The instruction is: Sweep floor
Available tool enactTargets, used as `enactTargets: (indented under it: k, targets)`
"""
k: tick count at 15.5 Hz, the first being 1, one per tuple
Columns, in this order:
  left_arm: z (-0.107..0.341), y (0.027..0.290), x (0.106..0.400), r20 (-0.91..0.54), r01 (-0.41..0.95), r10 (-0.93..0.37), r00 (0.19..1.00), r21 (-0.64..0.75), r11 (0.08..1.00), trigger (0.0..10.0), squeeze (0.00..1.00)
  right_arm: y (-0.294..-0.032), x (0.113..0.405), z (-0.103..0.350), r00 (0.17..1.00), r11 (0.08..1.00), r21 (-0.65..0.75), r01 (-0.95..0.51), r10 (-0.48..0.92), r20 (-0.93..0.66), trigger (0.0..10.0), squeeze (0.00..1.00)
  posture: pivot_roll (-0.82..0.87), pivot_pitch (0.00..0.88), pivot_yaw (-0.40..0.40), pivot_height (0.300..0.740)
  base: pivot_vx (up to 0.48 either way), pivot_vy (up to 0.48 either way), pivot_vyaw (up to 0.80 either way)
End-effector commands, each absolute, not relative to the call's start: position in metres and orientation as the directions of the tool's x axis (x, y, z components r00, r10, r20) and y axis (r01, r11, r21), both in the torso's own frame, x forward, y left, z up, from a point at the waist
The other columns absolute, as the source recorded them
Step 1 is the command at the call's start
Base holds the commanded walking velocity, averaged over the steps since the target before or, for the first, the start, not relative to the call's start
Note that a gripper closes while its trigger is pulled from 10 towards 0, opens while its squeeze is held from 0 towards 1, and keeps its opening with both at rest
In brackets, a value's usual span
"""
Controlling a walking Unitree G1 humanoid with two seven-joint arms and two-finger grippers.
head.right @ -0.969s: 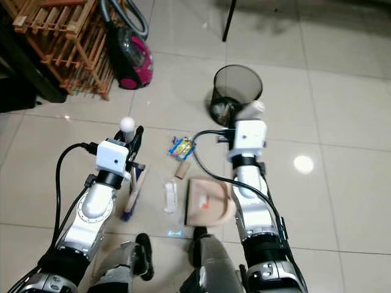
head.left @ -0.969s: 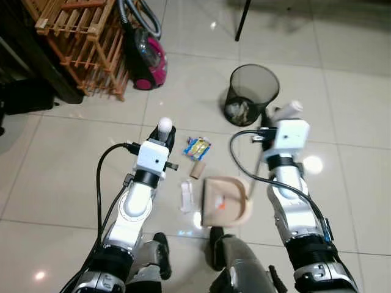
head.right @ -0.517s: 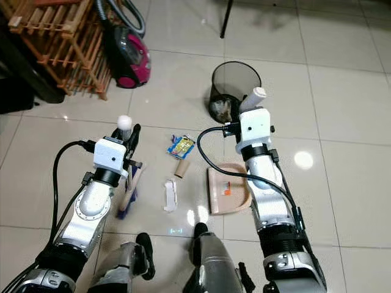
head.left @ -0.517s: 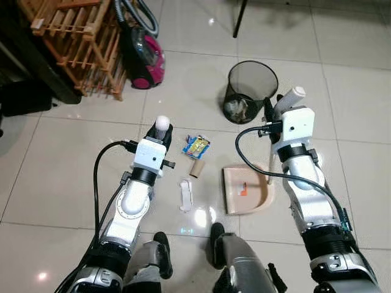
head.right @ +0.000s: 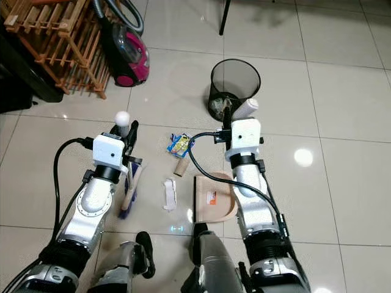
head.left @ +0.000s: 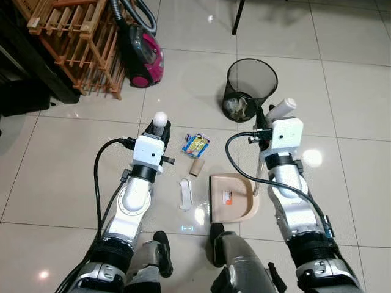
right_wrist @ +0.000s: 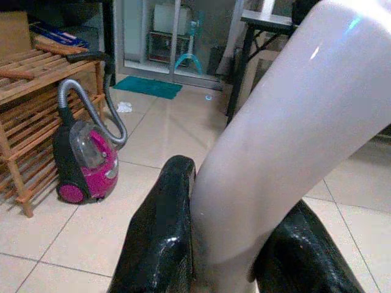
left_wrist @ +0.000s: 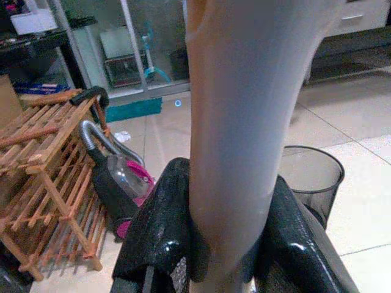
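My left gripper (head.left: 160, 130) is shut on the broom handle (left_wrist: 244, 122), whose round white tip (head.left: 160, 117) stands upright. The broom's brush head (head.right: 129, 194) rests on the tiles under the left arm. My right gripper (head.left: 269, 119) is shut on the dustpan's white handle (right_wrist: 287, 122). The beige dustpan (head.left: 232, 196) lies flat on the floor in front of my feet, its open edge facing left. Between the two arms lie a blue and yellow wrapper (head.left: 196, 145), a cardboard tube (head.left: 196, 167) and a white scrap (head.left: 186, 194).
A black mesh bin (head.left: 249, 90) with some rubbish stands just beyond the right gripper. A pink vacuum cleaner (head.left: 142, 56) and a wooden rack (head.left: 73, 36) are at the far left. A black furniture leg (head.left: 238, 15) stands at the top.
The right arm swung the dustpan out to the right, then back left, and it now lies flat nearer the scrap. The left arm and broom have held still.
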State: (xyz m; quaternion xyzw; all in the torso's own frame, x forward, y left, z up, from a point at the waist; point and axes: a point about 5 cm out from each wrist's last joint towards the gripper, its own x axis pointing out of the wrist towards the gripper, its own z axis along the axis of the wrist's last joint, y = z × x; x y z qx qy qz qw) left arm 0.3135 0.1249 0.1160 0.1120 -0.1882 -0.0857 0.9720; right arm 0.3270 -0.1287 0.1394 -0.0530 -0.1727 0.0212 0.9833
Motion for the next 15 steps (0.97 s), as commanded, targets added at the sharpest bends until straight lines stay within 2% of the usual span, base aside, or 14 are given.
enactTargets:
  k: [1,3,9,11,15]
  targets:
    - [0.101,0.117,0.309,0.287,0.145,-0.198,0.937,0.195,0.970,10.0,0.00,-0.127,0.322,0.125,0.957,0.997,-0.078,-0.009,0.031,0.287,10.0,0.00,-0.08,0.370,-0.049,0.740,0.000,0.000,0.00]
    - [0.106,0.104,0.309,0.305,0.190,-0.215,0.928,0.109,0.976,10.0,0.00,-0.118,0.322,0.124,0.959,0.999,-0.036,-0.011,0.021,0.282,10.0,0.00,-0.09,0.364,-0.049,0.740,0.000,0.000,0.00]
    - [0.121,0.083,0.307,0.358,0.314,-0.269,0.894,-0.072,0.947,10.0,0.00,-0.115,0.319,0.119,0.966,1.000,0.015,0.014,-0.017,0.258,10.0,0.00,-0.08,0.344,-0.046,0.740,0.000,0.000,0.00]
    - [0.141,0.081,0.303,0.416,0.390,-0.306,0.856,-0.133,0.911,10.0,0.00,-0.126,0.321,0.117,0.968,0.998,0.025,0.053,-0.057,0.243,10.0,0.00,-0.07,0.314,-0.040,0.740,0.000,0.000,0.00]
    - [0.162,0.083,0.289,0.445,0.488,-0.390,0.806,-0.127,0.864,10.0,0.00,-0.143,0.323,0.112,0.968,0.993,0.033,0.112,-0.117,0.222,10.0,0.00,-0.03,0.257,-0.027,0.740,0.000,0.000,0.00]
